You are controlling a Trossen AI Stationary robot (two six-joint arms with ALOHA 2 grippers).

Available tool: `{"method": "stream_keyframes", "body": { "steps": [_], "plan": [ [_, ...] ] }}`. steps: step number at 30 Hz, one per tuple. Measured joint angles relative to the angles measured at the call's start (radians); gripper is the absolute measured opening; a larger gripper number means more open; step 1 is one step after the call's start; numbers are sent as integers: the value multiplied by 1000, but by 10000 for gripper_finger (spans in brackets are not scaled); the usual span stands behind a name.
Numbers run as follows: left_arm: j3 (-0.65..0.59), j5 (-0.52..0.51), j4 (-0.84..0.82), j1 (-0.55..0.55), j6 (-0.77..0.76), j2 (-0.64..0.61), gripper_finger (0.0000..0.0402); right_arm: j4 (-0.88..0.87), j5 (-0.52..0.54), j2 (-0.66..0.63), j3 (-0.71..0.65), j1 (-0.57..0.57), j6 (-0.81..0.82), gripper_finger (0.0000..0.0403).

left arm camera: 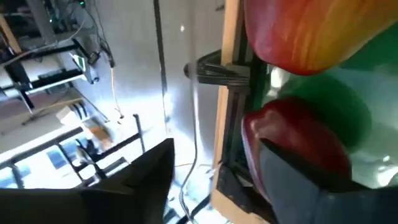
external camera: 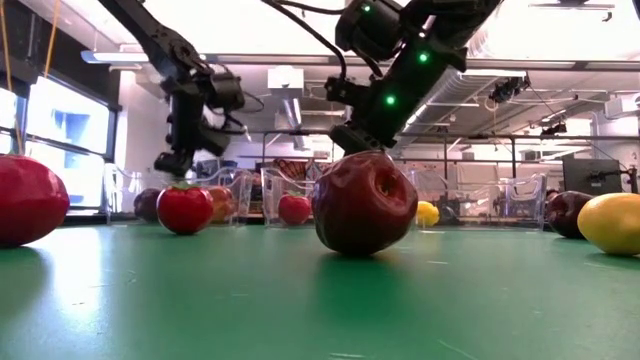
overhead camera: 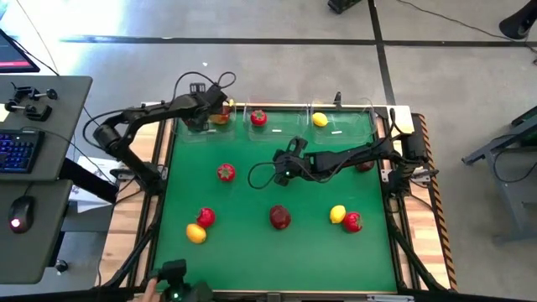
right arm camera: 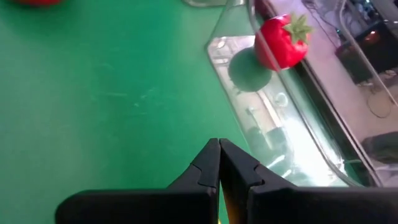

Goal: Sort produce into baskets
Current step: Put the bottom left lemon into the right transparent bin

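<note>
3 baskets (overhead camera: 340, 113), 1 lemon (overhead camera: 337, 215) loose.

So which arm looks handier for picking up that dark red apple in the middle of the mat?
Probably the right. Its gripper, shut and empty, hovers mid-mat just beyond the dark red apple. The left gripper is over the far-left bin.
</note>
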Motion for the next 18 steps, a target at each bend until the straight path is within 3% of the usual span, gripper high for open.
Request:
{"method": "stream_keyframes", "body": {
  "steps": [7, 11, 18],
  "plan": [
    [0, 62, -60, -109, -100, -168, 80, 115, -25, 0, 0, 16, -19, 0],
    [0, 185, -127, -198, -190, -265, 18, 207, -54, 0, -16, 18, -34, 0],
    [0, 416, -265, -408, -293, -373, 10, 578, -191, -20, -213, 16, -59, 0]
  ]
}}
